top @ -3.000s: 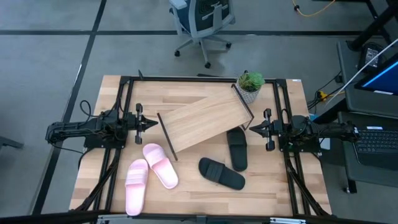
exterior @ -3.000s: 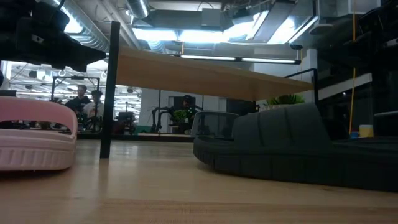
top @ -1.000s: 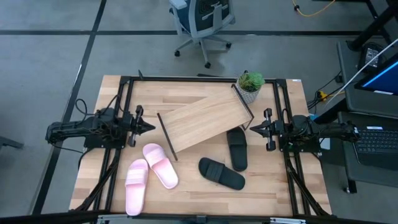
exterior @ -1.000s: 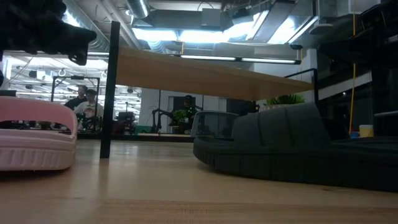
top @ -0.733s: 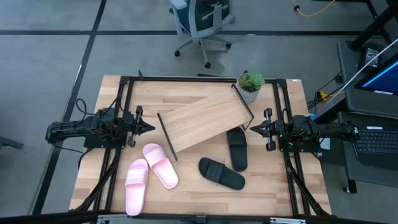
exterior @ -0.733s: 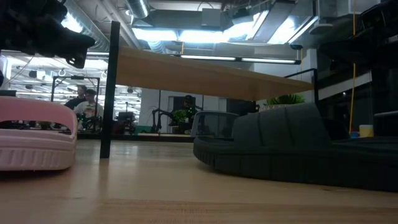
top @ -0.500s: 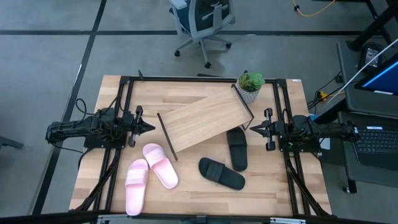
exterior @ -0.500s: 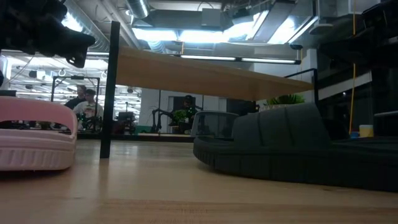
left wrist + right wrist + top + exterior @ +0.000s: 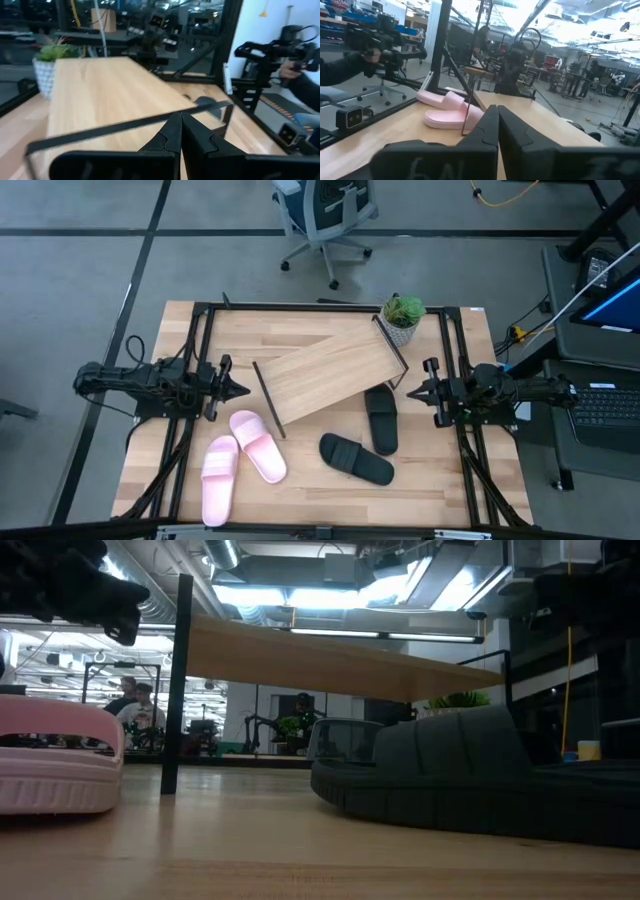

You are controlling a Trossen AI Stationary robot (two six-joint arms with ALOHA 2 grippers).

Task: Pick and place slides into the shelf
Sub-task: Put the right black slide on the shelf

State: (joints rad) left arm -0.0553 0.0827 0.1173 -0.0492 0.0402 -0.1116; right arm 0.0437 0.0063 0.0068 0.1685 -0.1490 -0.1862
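The shelf (image 9: 330,373) lies slanted across the upper middle of the frame, its wooden board bare, with no slide on it. Below it on the table (image 9: 440,490), the black slides (image 9: 380,418) (image 9: 356,458) sit right of centre, one just under the shelf's right end. The pink slides (image 9: 258,445) (image 9: 220,478) rest lower left. A potted plant (image 9: 402,316) stands by the shelf's upper right corner. My left gripper (image 9: 240,389) waits at mid-left, fingers pressed together. My right gripper (image 9: 408,392) waits at mid-right, fingers likewise together, holding nothing.
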